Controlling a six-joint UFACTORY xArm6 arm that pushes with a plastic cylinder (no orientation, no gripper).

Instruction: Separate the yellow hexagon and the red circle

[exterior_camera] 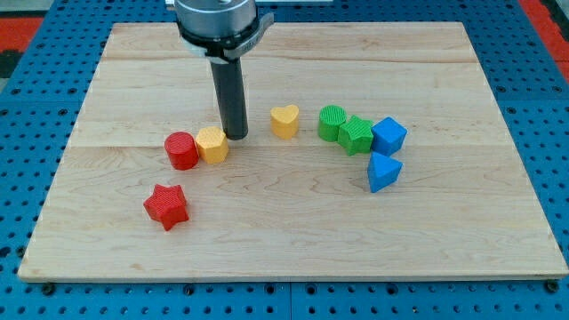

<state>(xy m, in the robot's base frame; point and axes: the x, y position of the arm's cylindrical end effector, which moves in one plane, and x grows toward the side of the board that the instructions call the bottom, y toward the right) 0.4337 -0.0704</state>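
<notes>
The yellow hexagon (212, 144) lies left of the board's middle, touching the red circle (181, 150) on its left. My tip (236, 135) rests on the board just to the right of the yellow hexagon, very close to its upper right edge. The dark rod rises from there to the arm's mount at the view's top.
A red star (166, 206) lies below and left of the red circle. A yellow heart (284, 121) sits right of my tip. Further right are a green circle (332, 123), another green block (356, 134), a blue block (388, 136) and a blue triangle (383, 172). The wooden board (293, 240) rests on a blue pegboard.
</notes>
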